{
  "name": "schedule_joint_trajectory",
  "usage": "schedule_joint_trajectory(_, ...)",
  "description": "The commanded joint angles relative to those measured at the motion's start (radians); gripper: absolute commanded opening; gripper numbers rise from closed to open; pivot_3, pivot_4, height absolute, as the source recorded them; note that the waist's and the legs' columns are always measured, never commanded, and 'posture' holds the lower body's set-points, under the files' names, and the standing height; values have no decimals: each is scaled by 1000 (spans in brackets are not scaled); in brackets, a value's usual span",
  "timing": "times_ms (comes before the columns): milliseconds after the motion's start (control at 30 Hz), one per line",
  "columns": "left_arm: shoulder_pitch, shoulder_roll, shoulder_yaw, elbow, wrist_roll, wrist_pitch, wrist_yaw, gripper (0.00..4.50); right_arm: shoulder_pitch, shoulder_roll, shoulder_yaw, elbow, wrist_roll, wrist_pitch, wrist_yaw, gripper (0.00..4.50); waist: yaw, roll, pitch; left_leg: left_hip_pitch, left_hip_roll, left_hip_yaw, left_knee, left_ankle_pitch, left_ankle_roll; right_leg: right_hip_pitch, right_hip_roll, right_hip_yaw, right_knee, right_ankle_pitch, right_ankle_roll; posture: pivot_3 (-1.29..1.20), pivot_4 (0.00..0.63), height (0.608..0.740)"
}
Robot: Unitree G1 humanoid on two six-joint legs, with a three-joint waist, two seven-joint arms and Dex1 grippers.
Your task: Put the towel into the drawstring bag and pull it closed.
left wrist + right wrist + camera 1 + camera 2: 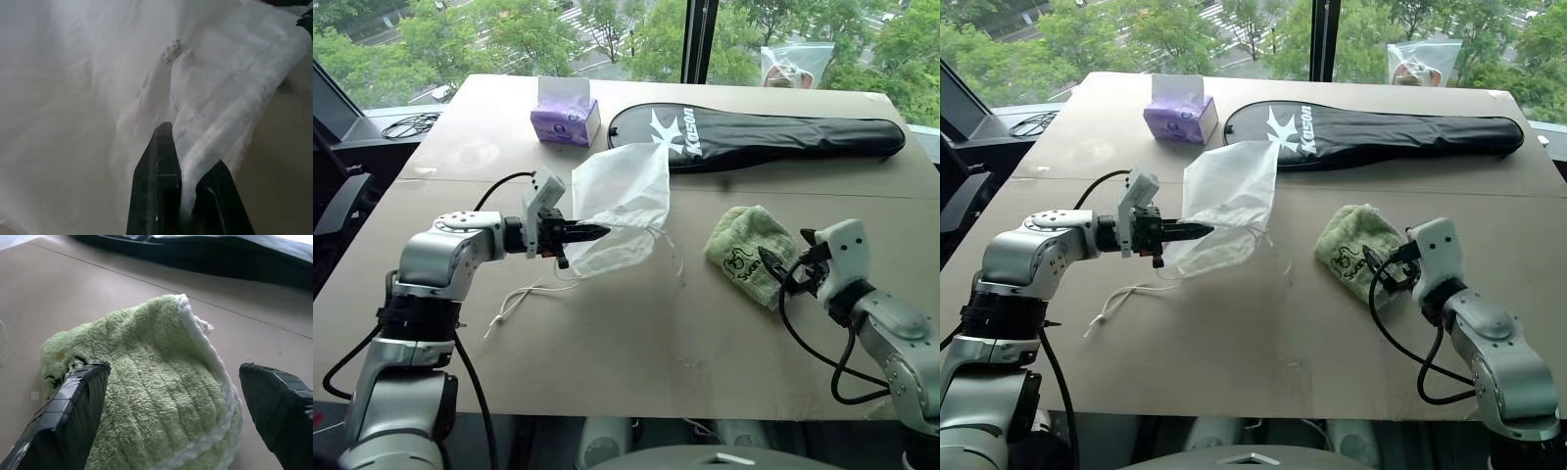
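Note:
The white drawstring bag (625, 196) hangs lifted off the table, with my left gripper (598, 232) shut on a fold of its thin fabric. In the left wrist view the black fingers (162, 166) pinch the cloth between them. Its white cords (517, 302) trail across the table below my left arm. The light-green towel (745, 247) lies bunched on the table to the right, its dark emblem facing me. My right gripper (790, 255) is open at the towel's near right edge. In the right wrist view its fingers (73, 411) straddle the towel (161, 391).
A purple tissue box (565, 117) stands at the back of the table. Beside it a long black racket case (773, 137) lies across the far side. A clear plastic zip bag (796, 64) stands behind the case. Black cables (411, 124) lie off the far left corner.

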Motion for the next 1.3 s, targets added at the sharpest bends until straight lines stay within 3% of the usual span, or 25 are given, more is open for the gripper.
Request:
schedule_joint_trajectory(33,-28,-69,68,-74,-50,133,153,49,-121,-55,49,182,-1,61,76,4500,0,0,0,0,0,0,0,0,0,0,0,0,0,1,-1,0,150,740)
schedule_joint_trajectory(267,-33,-279,181,-161,-74,225,442,49,-186,-181,233,355,71,91,433,4500,-1,-2,-1,1,0,0,-2,0,-1,1,0,1,-1,2,-4,0,150,740)
schedule_joint_trajectory(400,-14,-338,192,-197,-80,243,516,0,-160,-172,293,385,-9,-83,473,2762,-4,-5,-4,3,0,0,-3,0,-1,2,0,0,-2,2,-4,0,150,740)
schedule_joint_trajectory(533,-15,-356,181,-203,-90,261,534,0,-72,-111,178,303,60,-172,467,758,-5,-8,-6,5,1,0,-3,0,-1,4,0,0,-1,2,-4,0,150,740)
schedule_joint_trajectory(600,-23,-363,167,-193,-93,263,530,0,-5,-75,78,208,163,-150,457,90,-2,-8,-6,5,1,-2,-3,0,-1,5,0,-1,-1,2,-4,0,150,740)
schedule_joint_trajectory(733,-53,-370,116,-145,-80,246,505,0,156,-13,-139,-81,528,-33,415,51,14,-5,-4,3,0,-4,-2,0,-2,5,-1,-2,-1,2,-4,0,150,740)
schedule_joint_trajectory(800,-77,-379,90,-123,-83,246,486,0,202,-3,-153,-207,659,-9,367,51,15,-4,-4,3,0,-3,-2,0,-1,4,-2,-1,-1,2,-4,0,150,740)
schedule_joint_trajectory(867,-94,-385,69,-110,-88,249,468,0,194,-4,-109,-268,667,0,317,51,13,-5,-4,3,0,-4,-2,0,-1,4,-2,-2,-2,2,-4,0,150,740)
schedule_joint_trajectory(933,-110,-395,53,-99,-94,251,452,0,118,37,-24,-238,588,-14,234,51,9,-5,-4,3,0,-5,-2,0,0,5,-1,-2,-1,2,-4,0,150,740)
schedule_joint_trajectory(1100,-145,-429,35,-122,-129,267,419,0,-76,65,302,79,94,-187,73,51,0,-4,-4,4,-1,-6,-1,-1,1,4,-1,-2,-1,3,-4,0,150,740)
schedule_joint_trajectory(1300,-151,-400,18,-198,-161,302,395,0,-163,3,510,282,-230,-326,72,51,-1,-4,-4,1,-2,-5,-2,2,-3,2,-1,-1,-2,3,-4,0,150,740)
